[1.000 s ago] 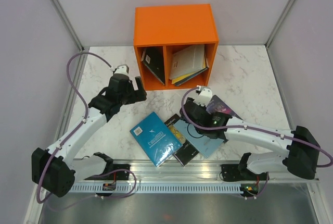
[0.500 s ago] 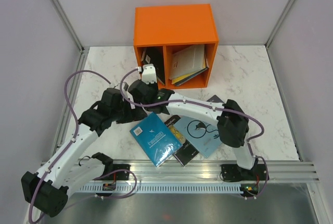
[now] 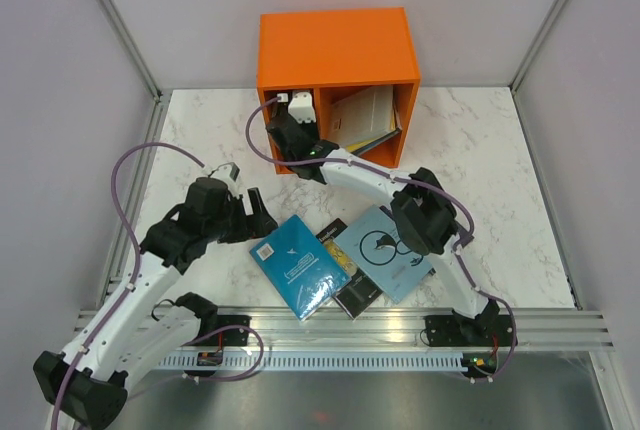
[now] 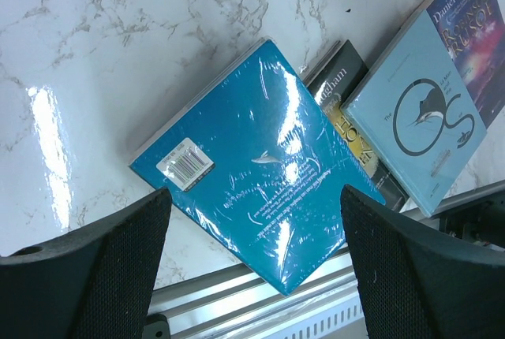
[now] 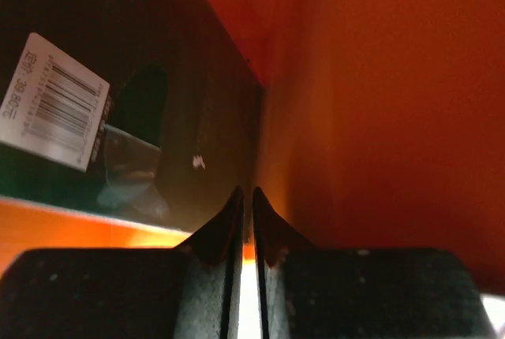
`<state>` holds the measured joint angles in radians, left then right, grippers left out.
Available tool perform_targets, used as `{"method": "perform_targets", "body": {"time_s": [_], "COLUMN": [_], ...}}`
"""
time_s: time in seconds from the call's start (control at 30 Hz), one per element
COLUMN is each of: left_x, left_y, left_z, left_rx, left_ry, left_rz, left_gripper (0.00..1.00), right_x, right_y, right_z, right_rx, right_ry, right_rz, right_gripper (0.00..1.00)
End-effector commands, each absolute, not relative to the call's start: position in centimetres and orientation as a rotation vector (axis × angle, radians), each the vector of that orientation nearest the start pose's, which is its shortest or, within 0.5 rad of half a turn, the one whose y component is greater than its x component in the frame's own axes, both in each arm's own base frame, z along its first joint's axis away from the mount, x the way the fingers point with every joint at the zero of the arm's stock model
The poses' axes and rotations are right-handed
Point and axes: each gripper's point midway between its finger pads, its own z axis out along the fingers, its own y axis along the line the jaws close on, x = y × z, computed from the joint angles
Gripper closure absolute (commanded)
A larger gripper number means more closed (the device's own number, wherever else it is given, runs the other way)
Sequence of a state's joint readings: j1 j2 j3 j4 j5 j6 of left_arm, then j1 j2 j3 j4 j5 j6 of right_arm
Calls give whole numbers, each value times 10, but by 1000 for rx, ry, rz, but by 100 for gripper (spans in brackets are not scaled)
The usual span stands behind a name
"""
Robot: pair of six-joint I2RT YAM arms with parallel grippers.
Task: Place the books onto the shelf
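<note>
Now closed right gripper [image 5: 245, 197] tidies a black paperback [image 5: 158, 118] inside the orange box shelf [image 3: 335, 45]. Wide-spread left gripper [image 4: 252, 201] must next seize the teal paperback [image 4: 260, 158].

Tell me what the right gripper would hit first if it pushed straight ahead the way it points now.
Probably the dark book, at its edge against the shelf wall: the right gripper, jaws nearly shut, aims at that seam. Depth is unclear, so either could come first.
</note>
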<state>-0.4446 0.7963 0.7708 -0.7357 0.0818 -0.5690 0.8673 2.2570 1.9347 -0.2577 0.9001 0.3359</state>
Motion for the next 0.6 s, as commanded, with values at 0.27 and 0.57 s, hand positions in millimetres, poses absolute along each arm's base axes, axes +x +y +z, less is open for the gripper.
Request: {"method": "perform_targets", "body": {"time_s": [0.27,0.57], "left_x": [191,185], "left_y": [-136,-141], "left_z": [162,165], "left_rx": [-103,-64], "left_ry": [2391,2377], "left_rz": [-588,-593], "left_gripper": [10,9], "right_x": [506,508], "right_y": [328,206], "right_z": [162,143], "right_rx": [100,406], "right_ry": [1759,1784], "right_rz": [-372,-491], "right_gripper": [74,2]}}
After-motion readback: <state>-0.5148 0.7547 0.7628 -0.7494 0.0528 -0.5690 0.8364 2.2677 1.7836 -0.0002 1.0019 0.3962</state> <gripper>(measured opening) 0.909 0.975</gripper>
